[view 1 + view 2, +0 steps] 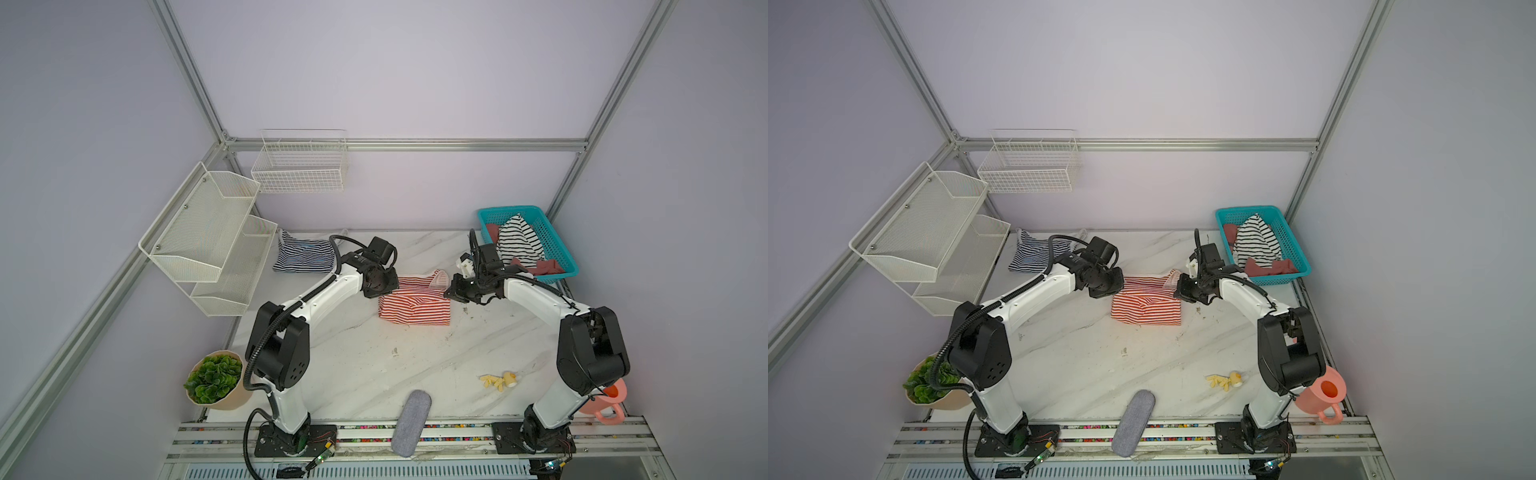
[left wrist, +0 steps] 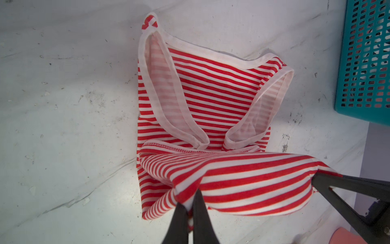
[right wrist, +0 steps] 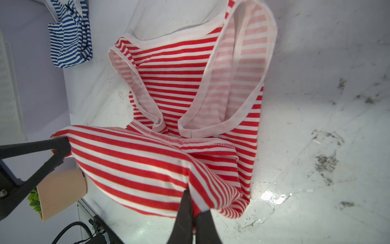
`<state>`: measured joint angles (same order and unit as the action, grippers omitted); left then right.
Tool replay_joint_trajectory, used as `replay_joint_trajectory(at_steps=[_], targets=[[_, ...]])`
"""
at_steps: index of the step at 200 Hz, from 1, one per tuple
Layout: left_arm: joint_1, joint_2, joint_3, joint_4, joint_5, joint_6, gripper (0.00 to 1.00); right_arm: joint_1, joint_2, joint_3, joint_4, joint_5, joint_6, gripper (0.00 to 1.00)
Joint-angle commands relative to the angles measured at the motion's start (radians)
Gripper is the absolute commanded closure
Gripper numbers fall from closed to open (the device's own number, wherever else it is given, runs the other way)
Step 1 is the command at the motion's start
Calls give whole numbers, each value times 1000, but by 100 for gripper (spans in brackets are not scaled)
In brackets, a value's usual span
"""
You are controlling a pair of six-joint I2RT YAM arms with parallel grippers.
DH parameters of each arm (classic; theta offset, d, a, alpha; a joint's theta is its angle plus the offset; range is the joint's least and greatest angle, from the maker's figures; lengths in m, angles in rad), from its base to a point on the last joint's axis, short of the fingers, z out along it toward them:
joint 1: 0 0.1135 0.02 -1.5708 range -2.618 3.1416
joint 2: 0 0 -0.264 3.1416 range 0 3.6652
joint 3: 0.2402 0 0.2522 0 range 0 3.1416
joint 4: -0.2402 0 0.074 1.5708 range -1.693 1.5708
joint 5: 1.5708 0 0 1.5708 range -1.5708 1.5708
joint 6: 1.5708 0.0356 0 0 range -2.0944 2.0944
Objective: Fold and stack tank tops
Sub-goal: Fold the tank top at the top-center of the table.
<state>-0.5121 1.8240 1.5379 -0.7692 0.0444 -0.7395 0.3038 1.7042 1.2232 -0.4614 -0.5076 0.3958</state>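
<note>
Left hand (image 2: 190, 202) and right hand (image 3: 195, 202) each clenched the red top's (image 1: 415, 307) lifted edge; it lay on the tabletop (image 1: 374, 365) beside the basket (image 1: 559, 245); navy top (image 1: 303, 257) well apart from the basket.

Your table (image 1: 374, 365) is a white marble-look top, pretty scuffed, with dark specks all over the right half. Far left corner has the navy-and-white tank top (image 1: 305, 257) in a folded bundle. Middle of the far half is the red-and-white tank top (image 1: 415, 305), neck end flat on the marble, near hem up off it. The teal plastic basket (image 1: 555, 245) sits far right. Near right you've got some little yellow toy pieces (image 1: 500, 380), and a pink pitcher (image 1: 1325, 392) right in the corner. The grey felt case (image 1: 410, 424) hangs over the near edge. The potted plant (image 1: 216, 382) is at the near left corner, can't tell if it's actually on the top.
</note>
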Motion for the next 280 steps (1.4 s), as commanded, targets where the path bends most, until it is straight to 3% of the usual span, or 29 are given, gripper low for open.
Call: replay_joint_trajectory(at_steps=[1,165,204,266,280], targets=[[26,26,108,14,17,32,94,-24,39,41,9,-32,-33,100],[135,238,253,100,99,20,94,-75,382,325,114,-179,13,100],[158,249,248,125,98,1,87,-74,448,385,136,-200,30,98],[207,306,293,163,121,-34,86,-79,544,500,176,-227,83,97],[219,317,303,165,121,-43,86,-82,562,520,179,-233,89,87]])
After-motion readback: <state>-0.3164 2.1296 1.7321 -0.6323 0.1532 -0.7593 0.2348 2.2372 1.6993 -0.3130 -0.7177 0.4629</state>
